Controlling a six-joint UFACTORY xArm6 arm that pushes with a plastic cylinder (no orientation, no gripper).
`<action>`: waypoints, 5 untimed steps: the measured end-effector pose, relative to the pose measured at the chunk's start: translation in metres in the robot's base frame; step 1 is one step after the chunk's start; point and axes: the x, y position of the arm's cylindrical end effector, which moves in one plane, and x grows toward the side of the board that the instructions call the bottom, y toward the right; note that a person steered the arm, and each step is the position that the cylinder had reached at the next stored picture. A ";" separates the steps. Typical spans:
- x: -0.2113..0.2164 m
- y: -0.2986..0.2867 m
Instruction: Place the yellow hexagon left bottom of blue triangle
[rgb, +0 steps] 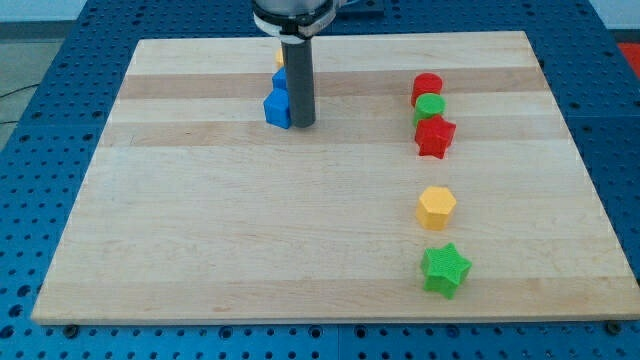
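The yellow hexagon (437, 207) lies on the wooden board's right side, below the red blocks. A blue block (277, 108) sits at the top middle, with a second blue block (280, 78) just above it; their shapes are partly hidden by the rod. A sliver of a yellow block (280, 59) shows above them behind the rod. My tip (303, 124) rests on the board touching the right side of the lower blue block, far to the upper left of the yellow hexagon.
A red cylinder (427, 87), a green cylinder (430, 106) and a red star (435, 136) form a column at the right. A green star (444, 269) lies below the yellow hexagon. The board (200, 230) is edged by blue perforated table.
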 end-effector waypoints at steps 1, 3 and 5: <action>-0.015 0.000; -0.012 0.062; 0.094 0.082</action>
